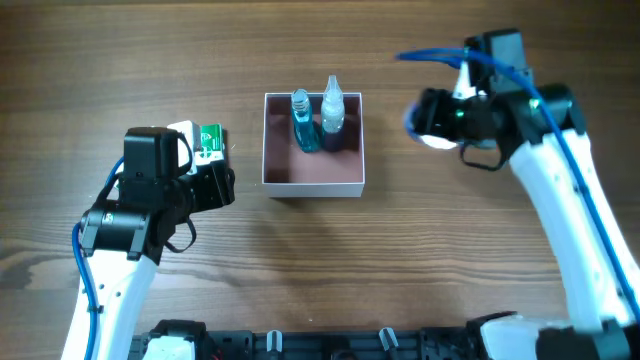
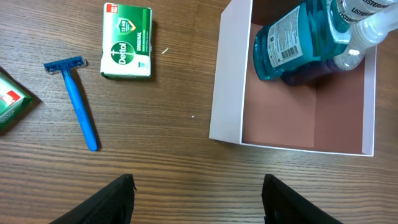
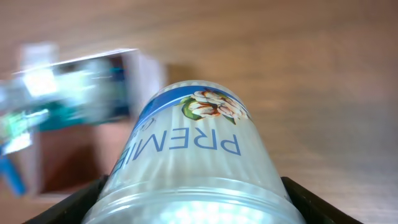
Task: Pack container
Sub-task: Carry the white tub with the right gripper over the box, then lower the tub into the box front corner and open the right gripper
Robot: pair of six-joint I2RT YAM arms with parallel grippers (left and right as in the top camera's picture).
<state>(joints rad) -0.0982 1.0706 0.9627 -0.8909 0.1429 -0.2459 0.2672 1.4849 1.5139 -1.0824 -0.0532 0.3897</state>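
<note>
The container (image 1: 313, 187), a square white box with a pink inside, sits at the table's centre. A blue mouthwash bottle (image 1: 303, 127) and a clear bottle (image 1: 332, 108) lie in its far part. My right gripper (image 1: 432, 118) is shut on a round clear jar (image 3: 193, 149) with a blue "PREMIER" label, held to the right of the container. The container shows blurred in the right wrist view (image 3: 146, 68). My left gripper (image 2: 198, 193) is open and empty over bare wood, left of the container (image 2: 227, 81).
A green Dettol soap box (image 2: 127, 42), a blue razor (image 2: 78, 99) and part of another green box (image 2: 9, 102) lie left of the container. The soap box (image 1: 210, 140) shows beside my left arm in the overhead view.
</note>
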